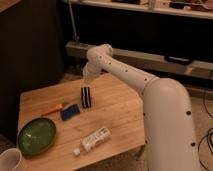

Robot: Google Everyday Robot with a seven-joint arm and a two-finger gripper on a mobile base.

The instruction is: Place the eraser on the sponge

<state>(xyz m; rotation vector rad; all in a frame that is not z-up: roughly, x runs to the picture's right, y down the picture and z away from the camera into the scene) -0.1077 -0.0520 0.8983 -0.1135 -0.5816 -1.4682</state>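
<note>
Above the eraser [86,97], my gripper [89,76] hangs; its opening and load I cannot tell. Eraser stands on the tabletop [120,115] just beside the sponge [70,112]: judged light, stiff; best grasped across its narrow sides.

I see my white arm [131,75] stretched leftward from the bulky body [167,125] — bent sharply at its far joint — with the gripper [88,76] hanging down at a slant below that bend.
</note>
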